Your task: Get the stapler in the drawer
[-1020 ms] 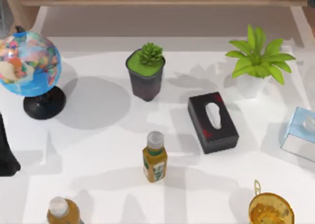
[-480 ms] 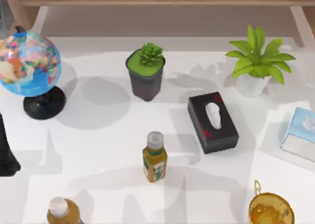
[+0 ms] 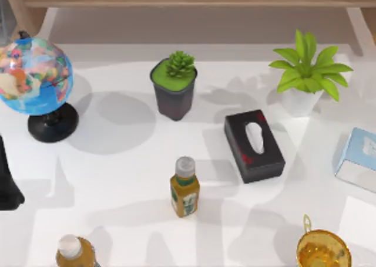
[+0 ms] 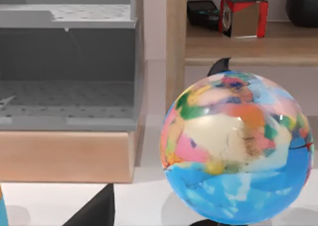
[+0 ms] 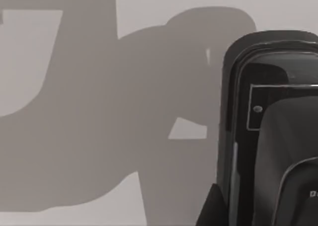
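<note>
Close under the right wrist camera lies the small black elongated stapler with a glossy grey-edged rounded end (image 5: 271, 131), flat on the white worktop (image 3: 117, 179); I cannot tell whether the right pincer is spread or pressed together. Near the worktop's left edge stands a multicoloured globe on a black stand (image 3: 34, 79), and the left wrist view looks past it to an open grey drawer in a wooden cabinet (image 4: 69, 82). Toward the middle sit a dark pot with a green succulent (image 3: 174, 85), a black tissue box (image 3: 254, 145) and a yellow bottle with a grey cap (image 3: 184, 188). I cannot tell the left pincer's state either.
</note>
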Robot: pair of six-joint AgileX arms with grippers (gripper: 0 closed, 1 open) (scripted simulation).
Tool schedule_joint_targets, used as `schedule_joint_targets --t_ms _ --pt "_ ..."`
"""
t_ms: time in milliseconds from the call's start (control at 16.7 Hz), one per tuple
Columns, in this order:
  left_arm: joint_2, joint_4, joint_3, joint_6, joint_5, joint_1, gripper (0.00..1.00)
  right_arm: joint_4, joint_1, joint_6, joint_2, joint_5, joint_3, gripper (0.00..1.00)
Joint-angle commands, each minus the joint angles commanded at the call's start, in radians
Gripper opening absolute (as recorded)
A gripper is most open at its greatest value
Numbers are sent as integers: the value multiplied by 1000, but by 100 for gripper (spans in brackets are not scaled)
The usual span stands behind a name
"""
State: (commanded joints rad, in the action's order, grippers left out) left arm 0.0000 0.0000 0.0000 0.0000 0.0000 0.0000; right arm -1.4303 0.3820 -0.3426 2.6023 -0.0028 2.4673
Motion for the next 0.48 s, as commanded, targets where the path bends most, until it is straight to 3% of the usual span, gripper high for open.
schedule_joint_targets --t_ms 480 --pt "0 0 0 0 0 0 100 5 6 96 -150 32 68 0"
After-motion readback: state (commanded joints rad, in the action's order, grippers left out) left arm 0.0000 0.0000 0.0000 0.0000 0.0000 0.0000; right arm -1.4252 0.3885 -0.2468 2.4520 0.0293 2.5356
